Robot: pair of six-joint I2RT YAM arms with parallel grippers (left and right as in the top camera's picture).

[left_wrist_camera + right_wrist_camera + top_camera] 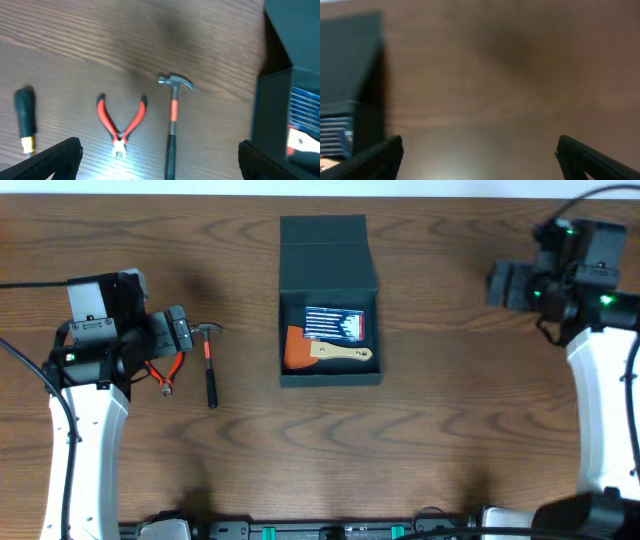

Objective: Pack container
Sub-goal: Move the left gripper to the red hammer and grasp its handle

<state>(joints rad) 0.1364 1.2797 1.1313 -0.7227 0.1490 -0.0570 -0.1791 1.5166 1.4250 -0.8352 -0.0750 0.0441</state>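
Container (325,245) holds orange scraper (322,352), seemingly bit set (336,325).

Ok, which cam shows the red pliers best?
Left wrist: the pliers lie fully visible, handles spread, close up. Overhead shows them small and partly hidden under the left arm. Right wrist doesn't show them.

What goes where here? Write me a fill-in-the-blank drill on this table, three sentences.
1. The box has its lid ___.
2. The pliers have ___ handles.
3. The hammer lies between the pliers and the ___.

Missing words: open; red; box.
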